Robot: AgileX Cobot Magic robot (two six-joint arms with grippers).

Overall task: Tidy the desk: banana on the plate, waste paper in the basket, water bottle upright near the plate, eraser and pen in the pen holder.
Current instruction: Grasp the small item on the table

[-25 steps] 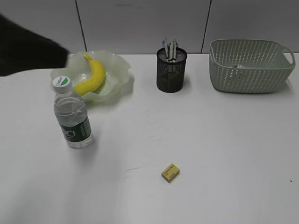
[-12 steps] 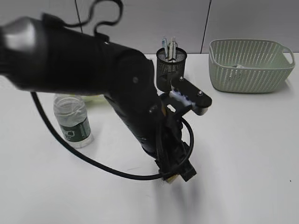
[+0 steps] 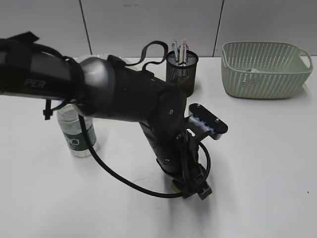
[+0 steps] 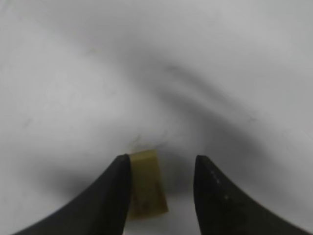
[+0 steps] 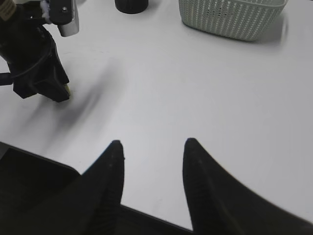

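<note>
The left end effector (image 4: pixel 161 196) is down at the white surface (image 3: pixel 257 158) with its jaws spread; the yellow eraser (image 4: pixel 146 183) lies between them, against the left finger and clear of the right one. Behind it stand the water bottle (image 3: pixel 77 134), the mesh pen holder (image 3: pixel 182 69) and the basket (image 3: pixel 265 69). The right end effector (image 5: pixel 151 181) hangs spread and empty, the eraser well off to its left.
</note>
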